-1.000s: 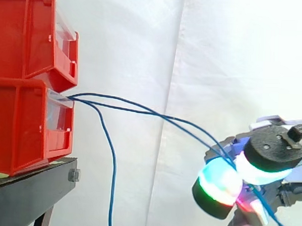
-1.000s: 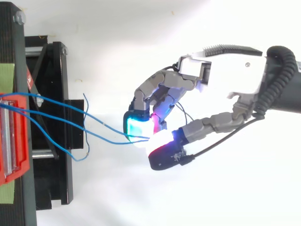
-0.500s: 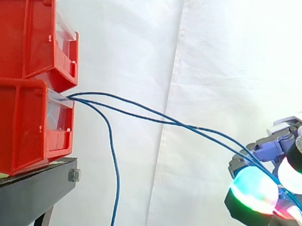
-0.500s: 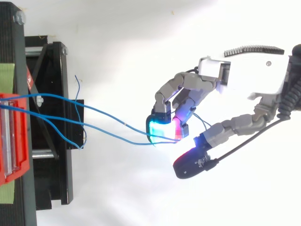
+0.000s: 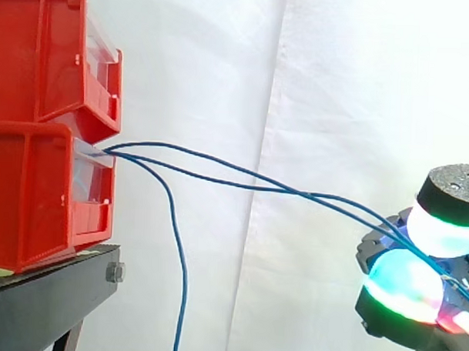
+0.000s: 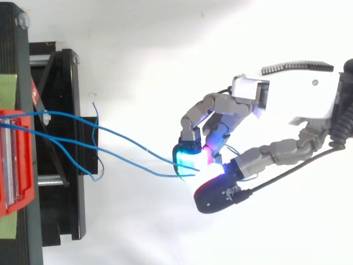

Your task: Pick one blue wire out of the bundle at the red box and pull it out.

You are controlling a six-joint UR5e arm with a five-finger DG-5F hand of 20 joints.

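Several thin blue wires leave the front of the lower red bin [image 5: 41,199]. Two of them [image 5: 249,186] run rightward and slightly down to my hand [image 5: 404,285] at the lower right edge of the side view. From above, the same two wires [image 6: 143,148] stretch from the bin [image 6: 14,165] to my hand [image 6: 292,99], whose curled fingers [image 6: 187,157] and thumb [image 6: 218,193] pinch them between glowing pads. A third wire [image 5: 183,281] hangs loose from the bin, straight down past the stand.
A second red bin [image 5: 46,53] is stacked on the lower one, both on a black stand [image 5: 45,300] at the left. A white curtain hangs behind. Open space lies between the bins and my hand.
My hand has drawn away to the right from the bins, carrying the two wires, which now run longer and flatter. The thumb has come closer onto the fingers. The hanging wire swung slightly.
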